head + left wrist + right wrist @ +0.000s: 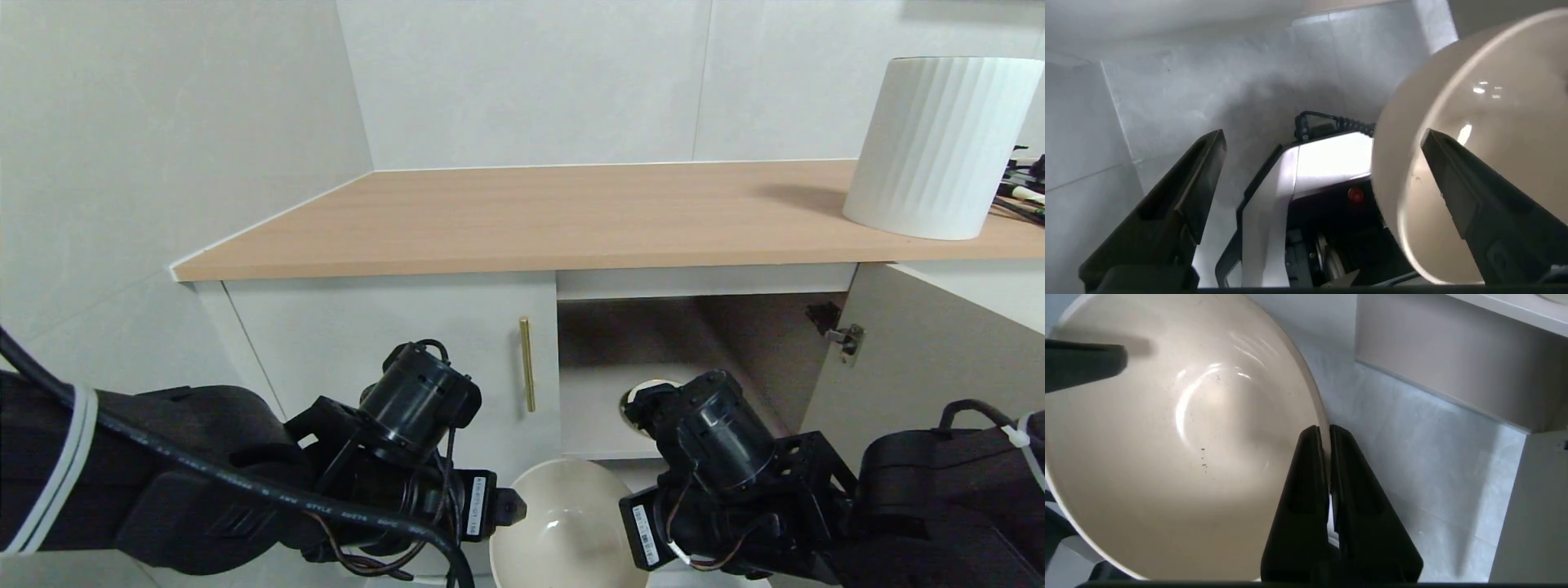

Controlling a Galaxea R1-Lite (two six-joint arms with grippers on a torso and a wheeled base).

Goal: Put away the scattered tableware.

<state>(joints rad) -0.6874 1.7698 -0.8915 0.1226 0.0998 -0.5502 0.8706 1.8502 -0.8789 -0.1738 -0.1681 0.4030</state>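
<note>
The bowl (563,523) looks like glazed ceramic, smooth and glossy. My right pincer (1324,441) is matt black plastic. The countertop (571,216) is matt wood grain, the cabinet handle (527,363) brassy metal, the ribbed white container (939,147) matt.

The left gripper (1323,135) is seen with its dark fingers (1167,212) spread wide apart. One finger is laid across the glossy inner face of a tilted cream bowl (1470,98); the other is held well apart from it. Pale grey tiles (1208,90) are seen beyond.
</note>
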